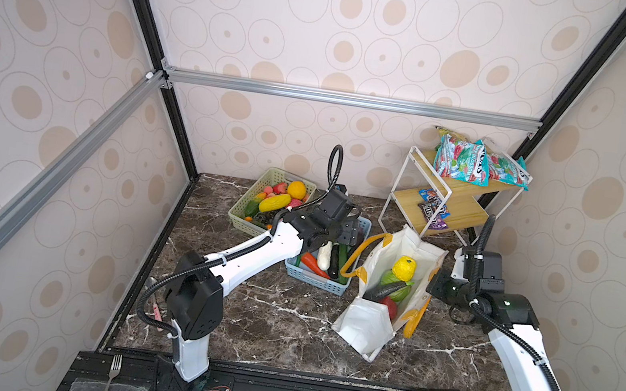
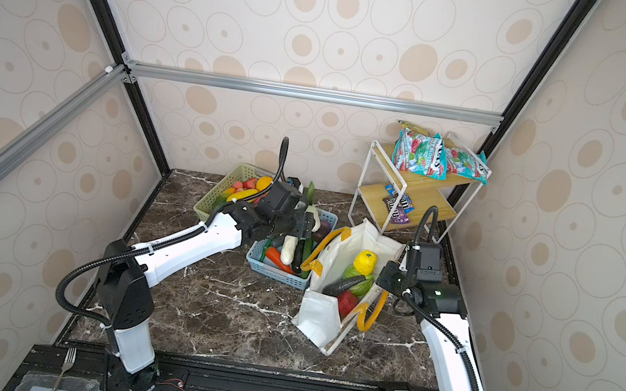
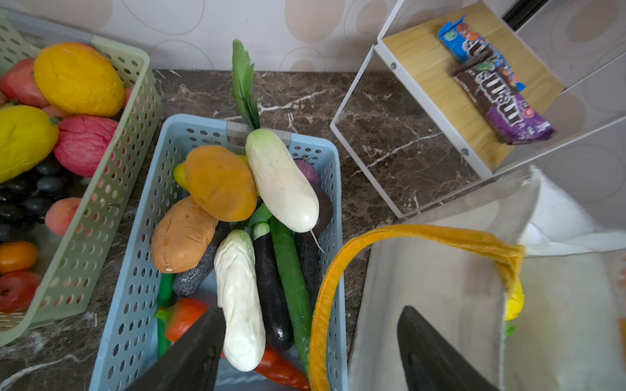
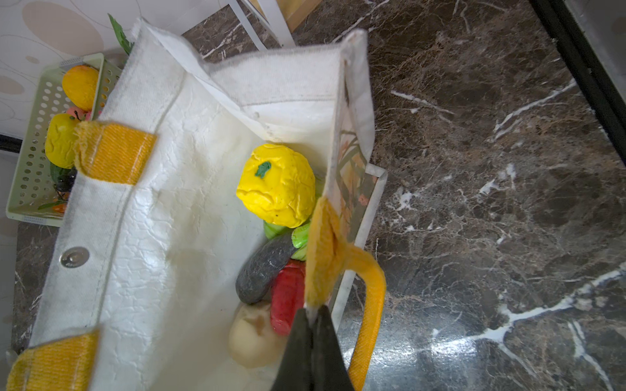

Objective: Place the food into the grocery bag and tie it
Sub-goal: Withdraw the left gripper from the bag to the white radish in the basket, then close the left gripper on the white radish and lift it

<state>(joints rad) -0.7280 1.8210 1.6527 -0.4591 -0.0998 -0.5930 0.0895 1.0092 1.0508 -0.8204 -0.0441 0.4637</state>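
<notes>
The white grocery bag point(image 1: 365, 326) point(image 2: 320, 319) stands open right of centre in both top views, with yellow-orange handles. Inside lie food pieces: a yellow knobbly fruit point(image 1: 404, 268) point(image 4: 276, 184), a green cabbage point(image 1: 398, 287), a dark green piece point(image 4: 264, 267) and a red piece point(image 4: 288, 298). My right gripper point(image 1: 436, 284) point(image 4: 313, 309) is shut on the bag's right rim beside a handle. My left gripper point(image 2: 305, 222) point(image 3: 311, 309) hangs open and empty over the light blue basket point(image 3: 135, 237), where a leafy white radish point(image 3: 281, 179) lies on other vegetables.
A pale green basket point(image 1: 244, 220) of fruit sits behind the blue one. A white-framed wooden shelf point(image 1: 449, 200) at the back right carries snack packets point(image 1: 461, 162). The bag's left handle point(image 3: 325, 287) leans on the blue basket's edge. A fork point(image 1: 114, 364) lies on the front rail.
</notes>
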